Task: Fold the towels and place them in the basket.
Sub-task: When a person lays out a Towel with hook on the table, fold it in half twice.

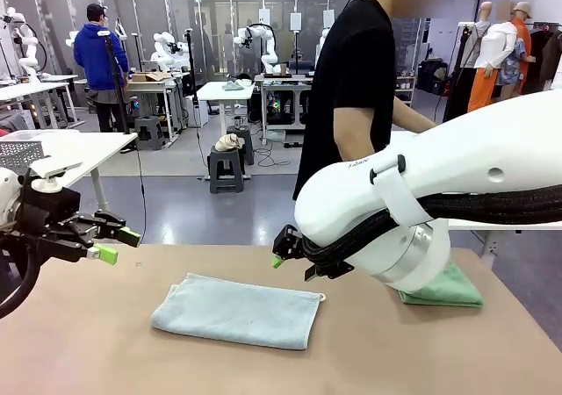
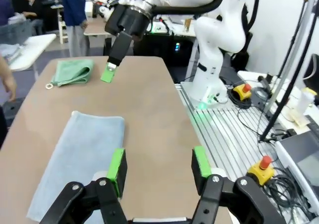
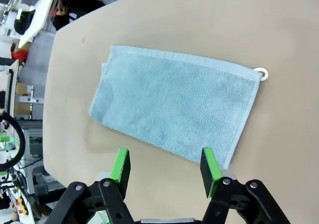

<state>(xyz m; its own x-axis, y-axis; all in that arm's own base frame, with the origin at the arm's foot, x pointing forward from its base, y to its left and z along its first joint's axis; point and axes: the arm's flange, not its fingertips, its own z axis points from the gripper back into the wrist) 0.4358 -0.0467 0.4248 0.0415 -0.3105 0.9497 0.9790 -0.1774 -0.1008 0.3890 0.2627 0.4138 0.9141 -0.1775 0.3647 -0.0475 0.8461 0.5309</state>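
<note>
The pale blue-grey towel (image 1: 237,312) lies flat on the tan table, left of centre, with a small ring tag (image 3: 260,73) at one corner. My right gripper (image 1: 290,259) hangs open just above its right end; in the right wrist view the open fingers (image 3: 163,167) frame the towel (image 3: 174,104) from above. The green towel (image 1: 448,288) lies folded at the right, partly hidden behind my right arm. My left gripper (image 1: 114,244) is open and empty in the air at the table's left edge, apart from the blue towel (image 2: 79,159). The dark basket is on a white table at the left edge of the left wrist view.
A person in a black shirt (image 1: 351,88) stands at the far side of the table. A paler grey mesh basket (image 1: 19,154) sits on a white side table at the left. Bare tabletop (image 1: 105,351) lies around the blue towel.
</note>
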